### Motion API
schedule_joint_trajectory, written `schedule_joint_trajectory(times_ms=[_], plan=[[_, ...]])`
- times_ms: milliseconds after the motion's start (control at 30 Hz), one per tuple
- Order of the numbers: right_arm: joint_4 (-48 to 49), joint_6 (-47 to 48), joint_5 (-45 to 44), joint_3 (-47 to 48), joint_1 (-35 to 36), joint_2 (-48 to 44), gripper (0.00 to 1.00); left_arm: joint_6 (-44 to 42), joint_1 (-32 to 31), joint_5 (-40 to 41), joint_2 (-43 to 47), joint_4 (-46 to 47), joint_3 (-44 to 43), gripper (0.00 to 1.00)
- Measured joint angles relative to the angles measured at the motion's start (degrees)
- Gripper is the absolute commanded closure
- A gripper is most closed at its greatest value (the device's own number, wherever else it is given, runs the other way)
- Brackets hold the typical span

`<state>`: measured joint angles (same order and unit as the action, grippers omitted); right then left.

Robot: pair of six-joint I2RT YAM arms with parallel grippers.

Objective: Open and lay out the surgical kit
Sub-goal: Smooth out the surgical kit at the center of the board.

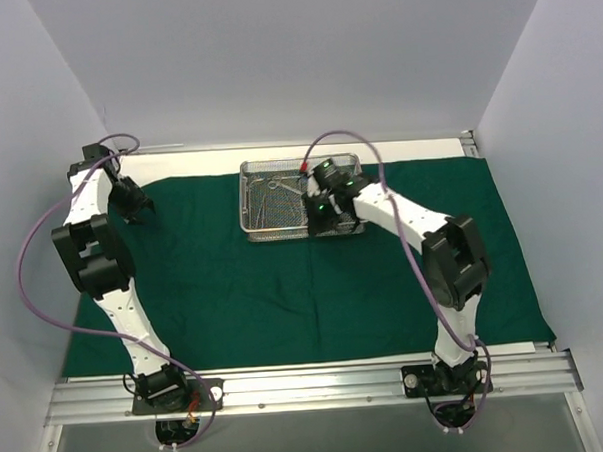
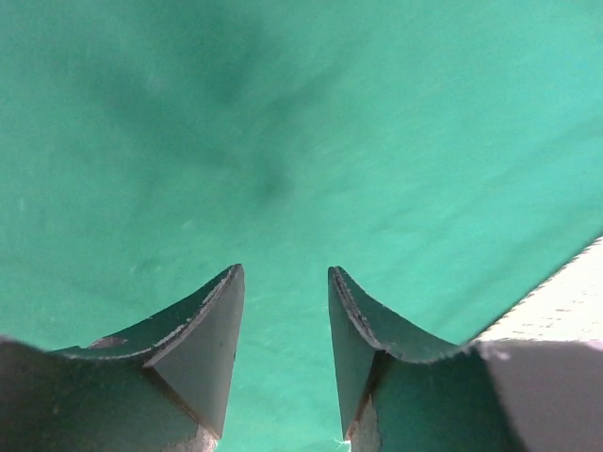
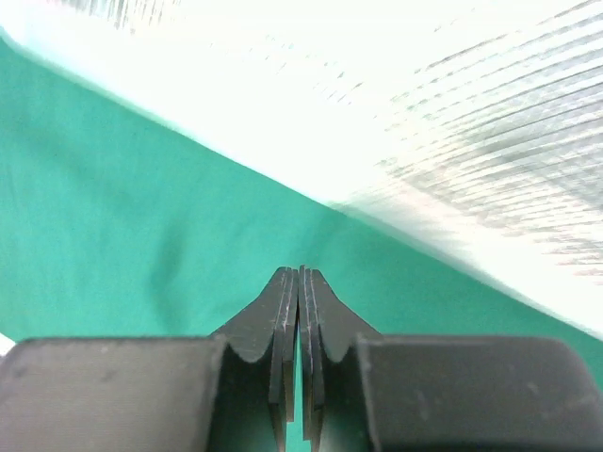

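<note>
White-walled booth [image 1: 274, 57], dark green cloth wrap [image 1: 284, 287] spread flat, long axis 9 to 3 o'clock, wire-mesh tray [image 1: 274, 233] at its 12 o'clock edge, same axis, left gripper [image 2: 285, 273] parted, empty, at cloth's 10 o'clock, right gripper [image 3: 299, 273] pressed closed, nothing visible between, at tray's 3 o'clock end, steel instruments [image 1: 278, 187] inside tray.

You have the dark green cloth wrap [image 1: 284, 287] spread flat ahead of both arm bases. The rectangular silver wire-mesh tray [image 1: 250, 203] sits on it at the far middle, with the slim steel instruments [image 1: 278, 187] inside. The left gripper [image 1: 141, 211] is over the wrap's far left corner, well apart from the tray. The right gripper [image 1: 339, 222] is at the tray's right end.
</note>
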<state>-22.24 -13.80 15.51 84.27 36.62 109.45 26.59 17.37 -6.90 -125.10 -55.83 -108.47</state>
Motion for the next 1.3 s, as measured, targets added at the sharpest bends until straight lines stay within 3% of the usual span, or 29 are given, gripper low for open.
schedule_joint_trajectory(times_ms=[100,167,300,333,367,433,500,733,967,1033,1167,1300], plan=[[1.01,-1.14,-1.77,4.42,-6.8,-1.22,1.0,-0.61,-0.96,1.05,-1.33,0.07,-6.58,0.43],[0.92,-1.42,-2.19,7.17,-9.09,-1.49,1.0,-2.12,-1.92,2.49,-3.37,0.44,-12.46,0.3],[-0.52,-2.1,-1.2,9.81,-9.68,-1.53,1.0,-7.32,-3.54,3.08,-8.68,1.44,-24.09,0.29],[-1.16,-2.27,-0.96,9.97,-9.68,-1.53,1.0,-9.68,-3.8,1.92,-11.58,0.72,-29.83,0.01],[-1.9,-2.36,-0.74,10.03,-9.7,-1.53,1.0,-12.02,-3.93,0.94,-14.75,0.39,-35.52,0.06],[-3.13,-2.54,-0.15,9.97,-9.75,-1.55,1.0,-15.34,-4.02,-0.17,-20.61,0.5,-45.33,0.06],[-3.76,-2.58,0.44,9.38,-9.94,-2.01,1.0,-18.53,-3.89,-1.33,-23.21,1.05,-48.0,0.06],[-3.72,-1.6,1.16,-1.46,-12.57,-12.7,1.0,-26.45,-3.39,-2.58,-22.18,6.25,-36.52,0.06],[-1.38,-1.27,1.44,-11.74,-15.47,-22.1,1.0,-30.53,-3.1,1.44,-23.71,7.82,-41.92,0.06],[-1.31,-1.09,1.44,-12.61,-16.22,-22.75,1.0,-32.3,-2.93,2.01,-23.12,10.67,-40.59,0.01],[-1.09,-0.39,1.33,-13.09,-18.03,-23.12,1.0,-35.39,-2.64,1.86,-23.28,13.38,-38.45,0.17],[-0.68,0.28,1.33,-14.19,-19.69,-24.0,1.0,-37.81,-2.71,1.01,-25.22,14.4,-38.95,0.2]])
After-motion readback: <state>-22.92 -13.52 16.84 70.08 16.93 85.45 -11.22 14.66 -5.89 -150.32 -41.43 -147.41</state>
